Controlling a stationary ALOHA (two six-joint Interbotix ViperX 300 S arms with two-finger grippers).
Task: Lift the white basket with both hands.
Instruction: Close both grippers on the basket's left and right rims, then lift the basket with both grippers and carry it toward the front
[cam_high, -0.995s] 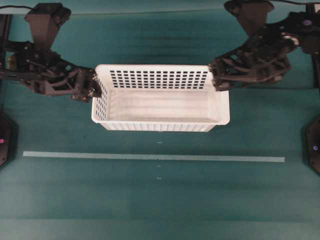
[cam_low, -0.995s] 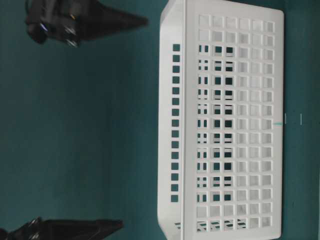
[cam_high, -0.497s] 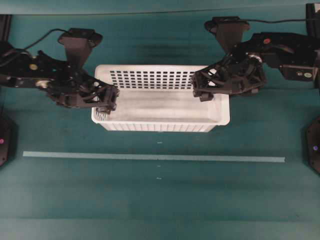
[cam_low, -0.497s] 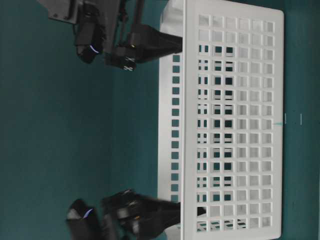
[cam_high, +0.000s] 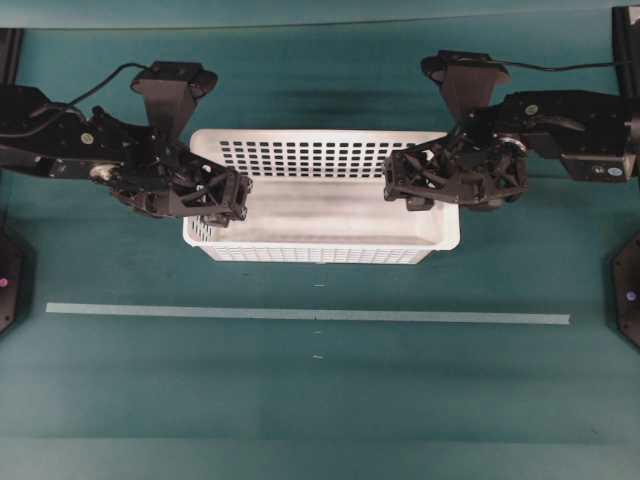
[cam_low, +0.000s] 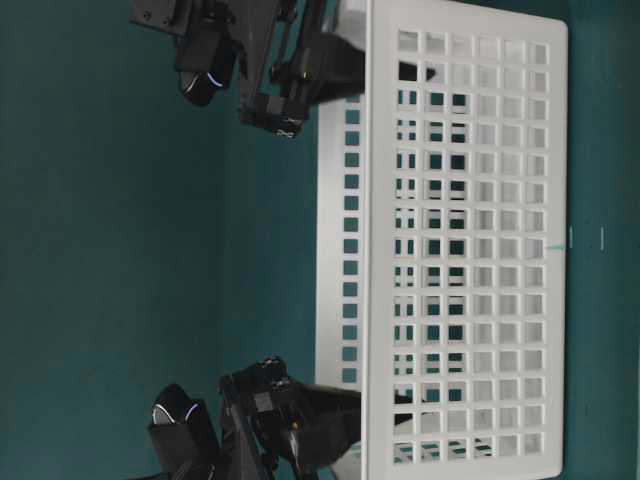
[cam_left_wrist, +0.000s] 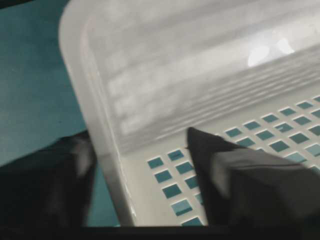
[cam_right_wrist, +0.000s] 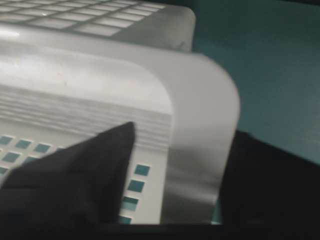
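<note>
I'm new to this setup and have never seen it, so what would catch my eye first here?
The white basket stands out first, bright against the green table, sitting toward the far side with its slotted walls plain to see. Next come the two black arms at its short ends: the left tool and the right tool each straddle an end wall, one finger inside and one outside.
</note>
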